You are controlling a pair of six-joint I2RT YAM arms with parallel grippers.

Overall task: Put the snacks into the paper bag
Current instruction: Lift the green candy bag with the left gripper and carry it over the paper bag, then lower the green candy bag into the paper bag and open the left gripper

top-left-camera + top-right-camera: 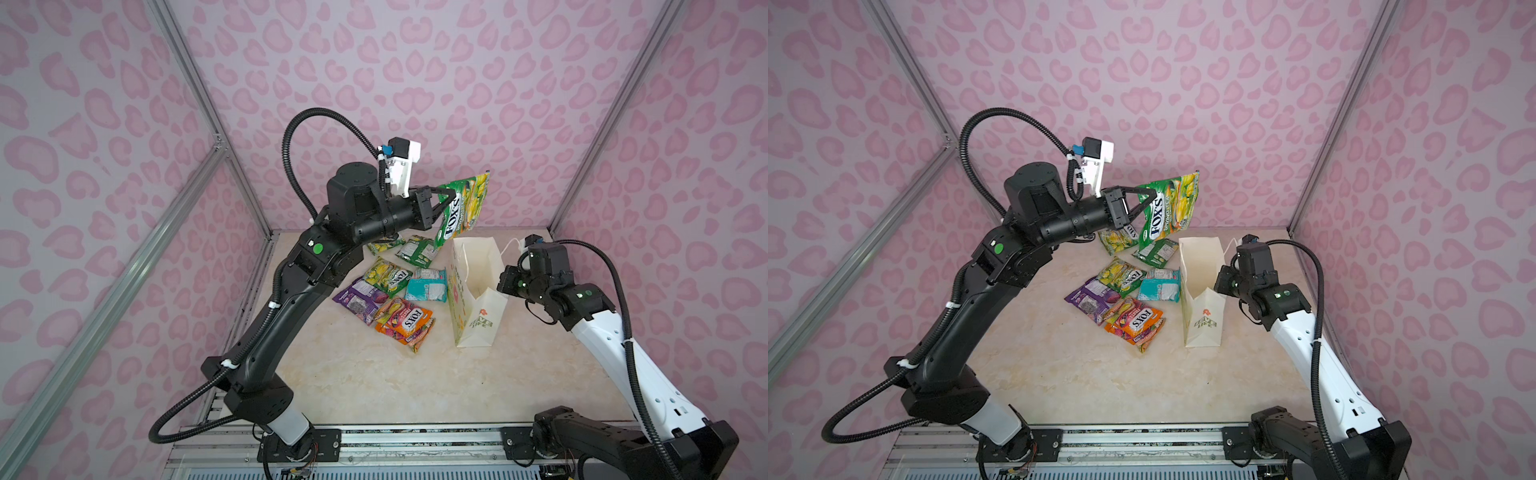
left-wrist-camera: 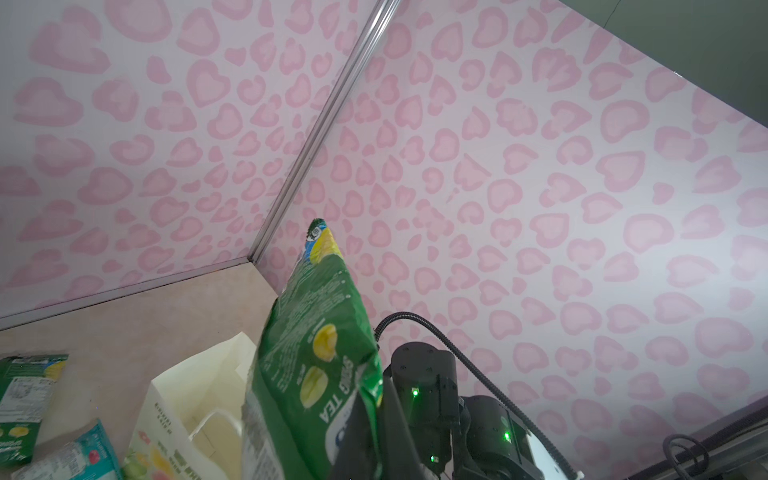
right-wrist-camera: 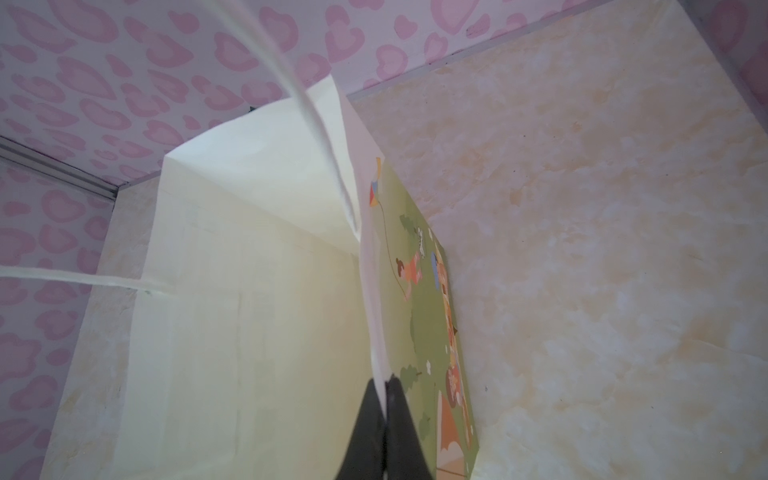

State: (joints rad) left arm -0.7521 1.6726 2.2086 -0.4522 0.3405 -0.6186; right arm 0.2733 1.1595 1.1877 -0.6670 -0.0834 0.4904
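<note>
Both top views show the left gripper clamped on a green packet, held in the air above the upright paper bag. The right gripper pinches the bag's rim. The other packets lie beside it.

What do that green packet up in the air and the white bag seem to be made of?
The green packet looks like thin plastic film, glossy: it catches light and crinkles. The paper bag looks like stiff matte paper, with sharp fold creases; its handles seem to be white cord.
</note>
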